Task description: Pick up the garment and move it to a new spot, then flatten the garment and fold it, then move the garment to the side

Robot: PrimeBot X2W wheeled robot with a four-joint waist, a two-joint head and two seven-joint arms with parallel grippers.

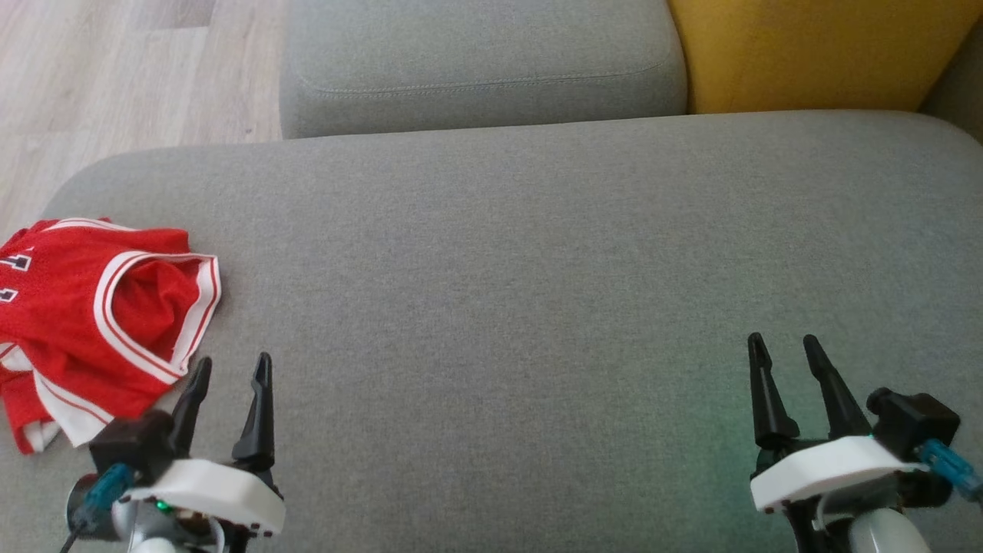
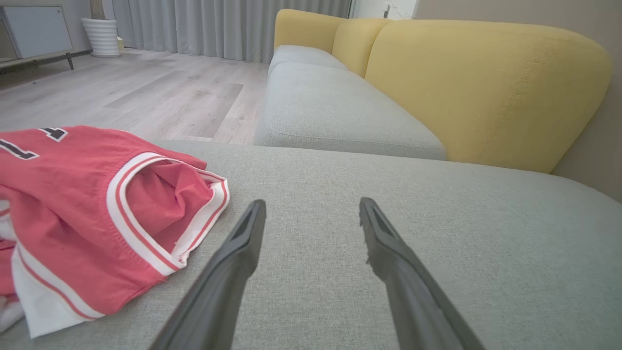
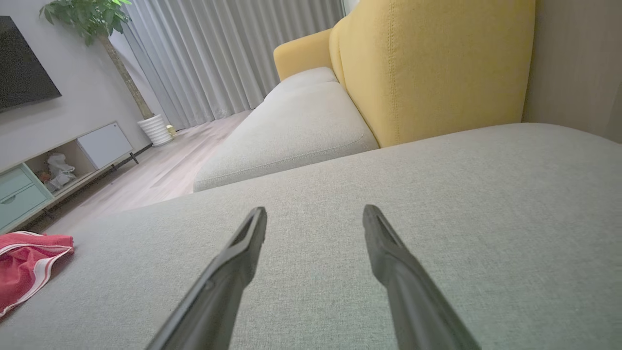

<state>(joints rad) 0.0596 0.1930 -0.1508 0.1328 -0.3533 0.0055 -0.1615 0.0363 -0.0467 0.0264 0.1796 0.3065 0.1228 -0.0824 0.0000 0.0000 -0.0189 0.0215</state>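
Note:
The garment (image 1: 84, 307) is a red mesh jersey with white trim, lying crumpled at the left edge of the grey sofa seat (image 1: 491, 307). It also shows at the left in the left wrist view (image 2: 87, 218) and small at the far left in the right wrist view (image 3: 26, 265). My left gripper (image 1: 233, 371) hovers open just right of the jersey's armhole, nothing between its fingers (image 2: 243, 253). My right gripper (image 1: 783, 349) stands open over bare cushion at the lower right, far from the jersey, with dark fingers (image 3: 238, 257) spread.
A second grey seat cushion (image 1: 484, 61) lies beyond, with a yellow backrest (image 1: 814, 54) at the top right. Wooden floor (image 1: 115, 69) drops off past the sofa's left edge. A TV cabinet (image 3: 58, 165), a potted plant (image 3: 97, 19) and curtains (image 3: 218, 53) stand across the room.

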